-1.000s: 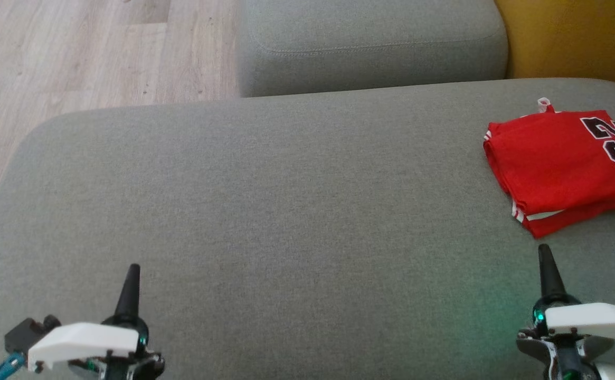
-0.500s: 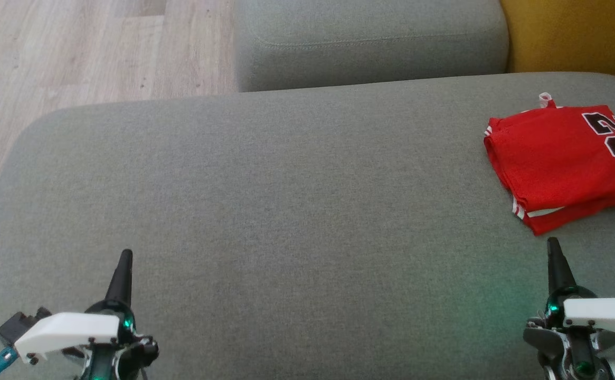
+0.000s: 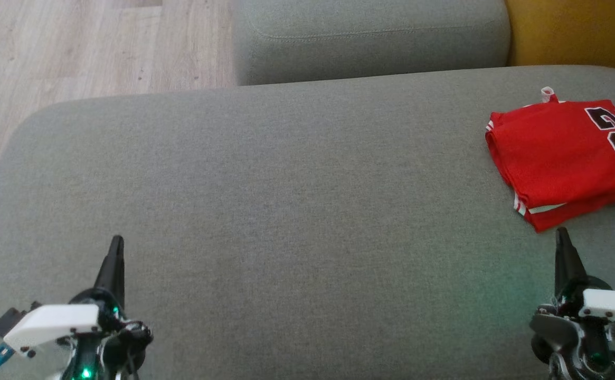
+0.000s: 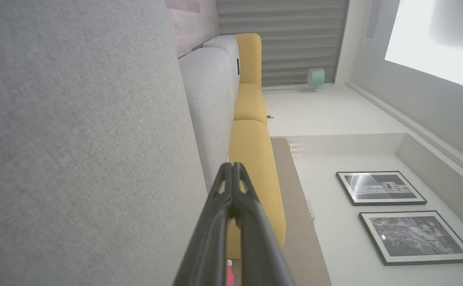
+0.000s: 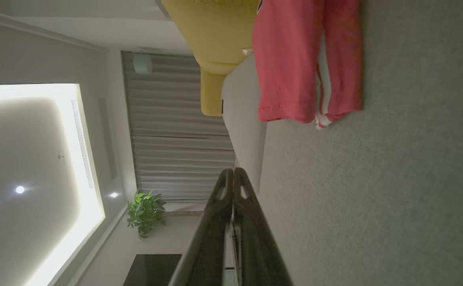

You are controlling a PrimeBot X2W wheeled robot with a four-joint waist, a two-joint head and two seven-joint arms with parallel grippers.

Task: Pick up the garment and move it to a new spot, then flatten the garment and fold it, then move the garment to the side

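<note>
The folded red garment (image 3: 566, 158), black number showing, lies at the right end of the grey cushion (image 3: 296, 211), near a yellow seat (image 3: 576, 31). My right gripper (image 3: 561, 237) hovers just short of the garment's nearest corner, fingers pressed together and holding nothing. My left gripper (image 3: 116, 245), likewise closed and empty, is well apart at the cushion's near left. Wood floor (image 3: 75, 47) lies beyond.

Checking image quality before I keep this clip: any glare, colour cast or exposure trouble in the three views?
Head view: even light, slightly soft, a green cast on the couch cushion beside the right gripper. Left wrist view: bright, the ceiling light panel blown out. Right wrist view: dim, the garment washed to pink.
</note>
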